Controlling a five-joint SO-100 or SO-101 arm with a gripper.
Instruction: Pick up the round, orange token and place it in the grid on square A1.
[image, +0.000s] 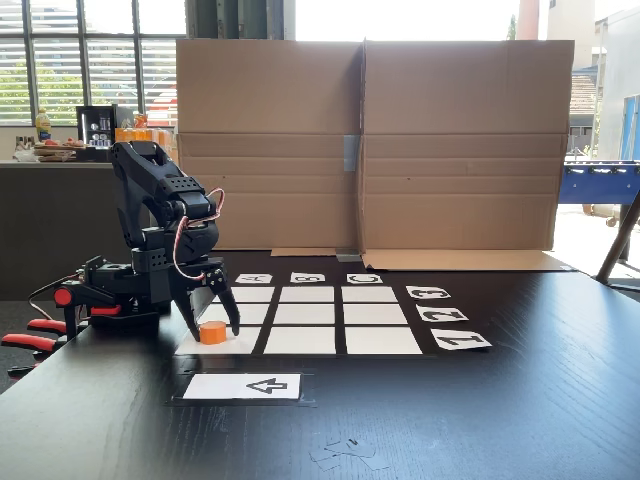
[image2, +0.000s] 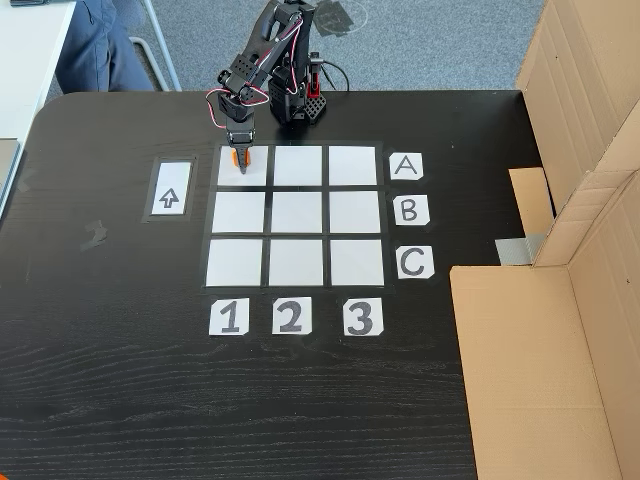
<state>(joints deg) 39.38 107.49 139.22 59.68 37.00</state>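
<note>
Checking the drop-off first: the orange token (image: 212, 333) sits on square A1 (image2: 243, 166), the corner cell of the grid (image2: 296, 212) in line with the "A" label (image2: 406, 166) and the "1" label (image2: 229, 317). The gripper (image: 214, 330) straddles it, one finger on each side. The fingers (image: 189, 322) stand a little wider than the puck, and you cannot tell whether either pad touches it.

Risks, in my judgement:
- If a pad is touching, lifting straight away could drag or tip the token toward the black line.
- A sideways retreat could knock it toward the arrow card (image: 243, 386), which lies just beside this cell.
- In the overhead-angled fixed view the token sits near the cell's top edge, so margin is thin.

Orientation: the token stands flat, its short axis vertical. Being round, it has no heading.
</note>
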